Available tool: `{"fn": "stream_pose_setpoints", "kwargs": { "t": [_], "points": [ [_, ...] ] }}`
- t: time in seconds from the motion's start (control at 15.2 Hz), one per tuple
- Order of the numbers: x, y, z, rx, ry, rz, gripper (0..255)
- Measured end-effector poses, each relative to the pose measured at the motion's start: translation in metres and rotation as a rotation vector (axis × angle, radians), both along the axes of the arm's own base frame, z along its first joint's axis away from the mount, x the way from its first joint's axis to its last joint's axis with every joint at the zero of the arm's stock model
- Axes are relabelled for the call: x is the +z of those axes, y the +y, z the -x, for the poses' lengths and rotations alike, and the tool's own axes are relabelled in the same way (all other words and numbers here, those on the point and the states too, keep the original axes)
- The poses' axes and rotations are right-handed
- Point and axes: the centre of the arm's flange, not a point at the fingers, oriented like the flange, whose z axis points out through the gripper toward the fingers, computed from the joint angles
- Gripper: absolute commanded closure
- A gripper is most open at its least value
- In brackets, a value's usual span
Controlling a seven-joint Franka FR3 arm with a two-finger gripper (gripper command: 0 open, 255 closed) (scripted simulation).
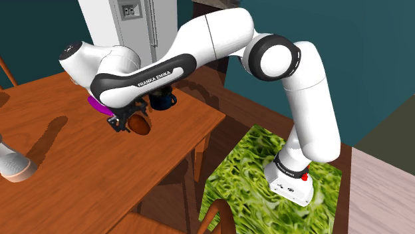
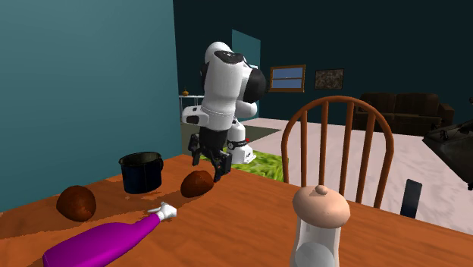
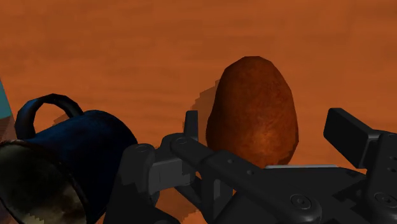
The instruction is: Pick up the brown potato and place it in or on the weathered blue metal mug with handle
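Wrist view shows potato point(image 3: 254, 108) untouched between parted jaws, mug point(image 3: 86, 143) beside.

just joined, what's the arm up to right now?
The Franka's black gripper hangs open over a brown potato that lies on the wooden table. In the wrist view the potato sits between the spread fingers, apparently untouched. The dark blue mug stands close beside it. Nothing is grasped yet.

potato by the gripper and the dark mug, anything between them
Nothing. In the second exterior view, only bare wooden table separates the potato and the mug.
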Motion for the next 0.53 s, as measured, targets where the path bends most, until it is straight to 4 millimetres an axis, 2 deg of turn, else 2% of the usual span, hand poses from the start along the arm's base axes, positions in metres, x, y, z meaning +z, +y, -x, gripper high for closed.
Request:
{"fn": "stream_pose_setpoints", "kwargs": {
  "t": [0.26,0.53],
  "points": [
    [-0.021,-0.006,-0.001,-0.001,0.000,0.001,0],
    [-0.027,-0.008,-0.001,-0.001,-0.001,0.001,0]
  ]
}}
